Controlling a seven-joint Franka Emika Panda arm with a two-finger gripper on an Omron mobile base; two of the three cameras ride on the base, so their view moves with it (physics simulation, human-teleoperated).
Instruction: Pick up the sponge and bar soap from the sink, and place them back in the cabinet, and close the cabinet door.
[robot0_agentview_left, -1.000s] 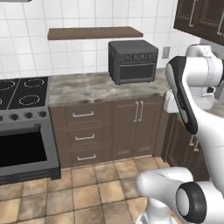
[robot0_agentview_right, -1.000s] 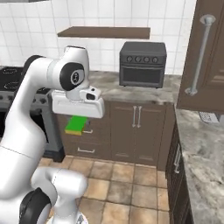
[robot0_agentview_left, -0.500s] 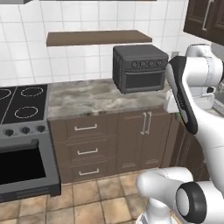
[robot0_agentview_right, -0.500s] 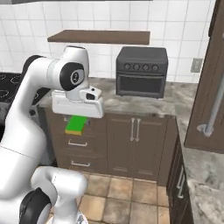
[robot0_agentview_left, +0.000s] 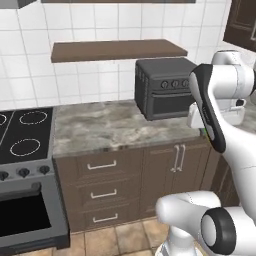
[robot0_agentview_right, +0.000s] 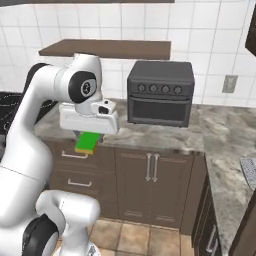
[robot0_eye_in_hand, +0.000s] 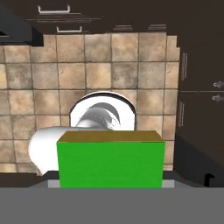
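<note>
The sponge (robot0_agentview_right: 87, 142), bright green over a yellow layer, hangs below my gripper (robot0_agentview_right: 89, 141), which is shut on it, in front of the lower drawers. In the hand view the sponge (robot0_eye_in_hand: 111, 159) spreads wide across the bottom and the fingertips show at both sides of it. A corner of a dark brown wall cabinet (robot0_agentview_left: 243, 24) shows at the upper right of the left base view; I cannot tell whether it is the task's cabinet. The sink, the bar soap and the cabinet door are out of view.
A dark toaster oven (robot0_agentview_right: 160, 93) stands on the grey marbled counter (robot0_agentview_left: 112, 127) under a brown wall shelf (robot0_agentview_left: 117, 49). A black stove (robot0_agentview_left: 24, 137) is at the left. Dark drawers and doors (robot0_agentview_right: 150, 180) line the counter's front. Tiled floor (robot0_eye_in_hand: 109, 65) lies below the hand.
The whole picture has shifted in both base views, so the camera has moved with the base. The arm's pose is the same and the sponge stays in the gripper.
</note>
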